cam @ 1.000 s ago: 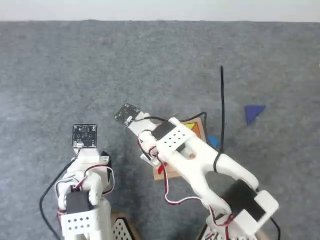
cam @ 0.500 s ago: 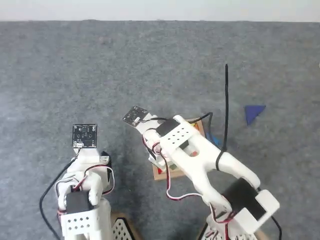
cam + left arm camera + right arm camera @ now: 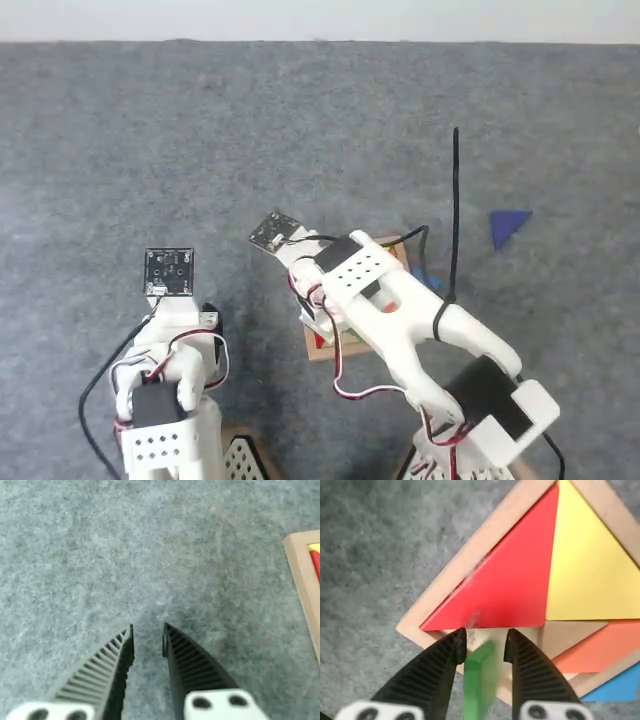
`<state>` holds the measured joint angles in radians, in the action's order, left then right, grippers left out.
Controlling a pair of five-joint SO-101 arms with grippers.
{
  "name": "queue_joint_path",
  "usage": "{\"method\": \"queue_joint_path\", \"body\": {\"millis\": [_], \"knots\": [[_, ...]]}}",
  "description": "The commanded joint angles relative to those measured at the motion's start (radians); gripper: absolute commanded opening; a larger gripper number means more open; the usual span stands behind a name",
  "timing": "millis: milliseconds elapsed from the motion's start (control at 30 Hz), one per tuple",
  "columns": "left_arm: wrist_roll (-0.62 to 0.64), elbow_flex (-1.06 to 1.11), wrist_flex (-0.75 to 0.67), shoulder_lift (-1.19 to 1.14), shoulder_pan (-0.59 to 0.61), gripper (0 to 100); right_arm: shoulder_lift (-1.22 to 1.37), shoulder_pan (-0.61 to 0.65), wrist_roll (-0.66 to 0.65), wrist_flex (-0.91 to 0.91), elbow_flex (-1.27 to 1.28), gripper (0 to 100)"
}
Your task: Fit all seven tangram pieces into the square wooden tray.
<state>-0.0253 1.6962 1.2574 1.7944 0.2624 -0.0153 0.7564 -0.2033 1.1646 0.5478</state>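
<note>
Wooden and square, the tray (image 3: pixel 476 555) lies on the grey carpet (image 3: pixel 200 130) a little below the centre of the high view, and the right arm (image 3: pixel 400 310) covers most of it there. Inside the tray a big red triangle (image 3: pixel 505 580) sits along one rim. A big yellow triangle (image 3: pixel 590 570) lies next to it, and their long sides touch. An orange piece (image 3: pixel 590 647) lies under the yellow one, and beside it a part of the tray floor (image 3: pixel 565 635) is bare. A light blue piece (image 3: pixel 615 687) lies just outside the rim, on the carpet.

The right gripper (image 3: pixel 485 632) is open around a green piece (image 3: pixel 480 675), which stands on its edge between the two fingers, just over the bare wood near the red triangle. I cannot tell if the green piece touches the tray.

A dark blue triangle (image 3: pixel 508 226) lies alone on the carpet at the right of the high view, well apart from the tray.

The left gripper (image 3: pixel 147 630) hangs over bare carpet at the lower left of the high view. Its fingers have a narrow gap between them and grasp nothing.
</note>
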Motion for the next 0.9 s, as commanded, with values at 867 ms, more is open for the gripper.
{"method": "queue_joint_path", "body": {"millis": [867], "knots": [[-0.002,-0.013,0.003,0.020,0.005,9,-0.565,-0.174,-0.115,-0.070,0.407,13.3]]}}
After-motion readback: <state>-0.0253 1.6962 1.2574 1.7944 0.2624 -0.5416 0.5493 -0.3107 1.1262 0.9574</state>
